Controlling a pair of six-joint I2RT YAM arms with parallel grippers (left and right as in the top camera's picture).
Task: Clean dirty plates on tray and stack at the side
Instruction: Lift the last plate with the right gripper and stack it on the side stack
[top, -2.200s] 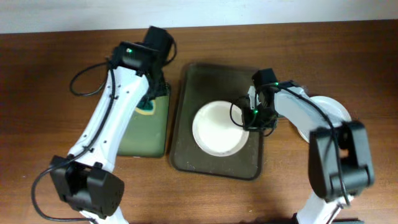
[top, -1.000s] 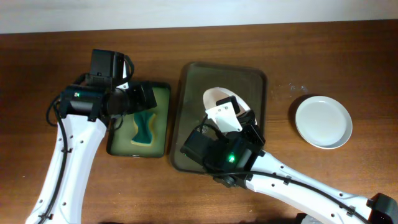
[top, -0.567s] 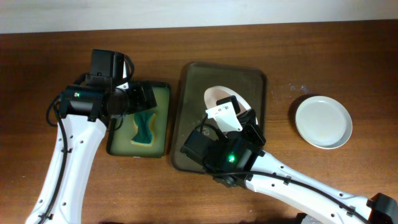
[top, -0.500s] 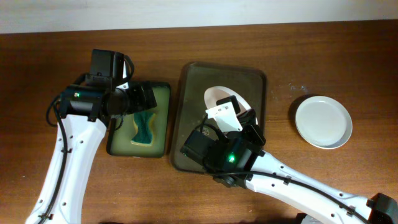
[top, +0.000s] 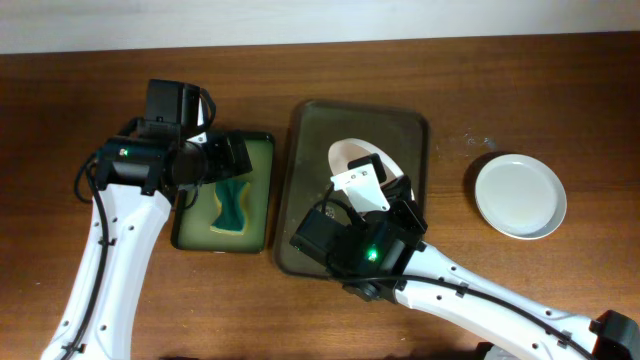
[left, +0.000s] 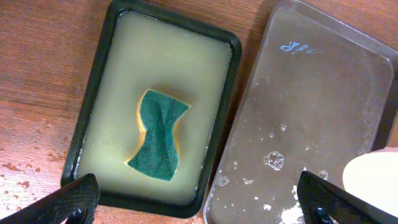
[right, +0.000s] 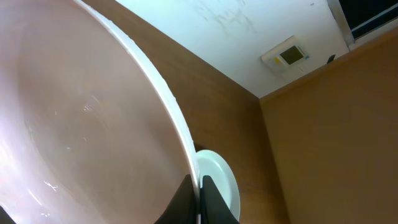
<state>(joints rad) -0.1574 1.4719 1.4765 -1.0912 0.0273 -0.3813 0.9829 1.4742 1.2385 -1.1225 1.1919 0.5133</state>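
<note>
Grips a white plate (right: 74, 124) by its rim with the right gripper (right: 200, 199), jaws clenched on the thin edge, and tilts it steeply over the dark brown tray (top: 310, 130). Hangs the left gripper (left: 200, 200) above the small green-rimmed tray (left: 230, 93), jaws released and spread wide, over the teal sponge (left: 158, 134) without touching it. Shows a second plate (top: 520, 196) flat on the counter (top: 500, 90), well to the right of the brown tray; no third plate to be found.

Risks a slip: glossy, probably wet, pinched at one point on a thin rim, and likely to swivel or drop onto the tray under any sideways push from the sponge. Risks also a shallow grab at the sponge lying on the tray's pale green bottom, with dripping across the counter on the way over. Calls for a gentle wipe pressed toward the grip, not away from it.
</note>
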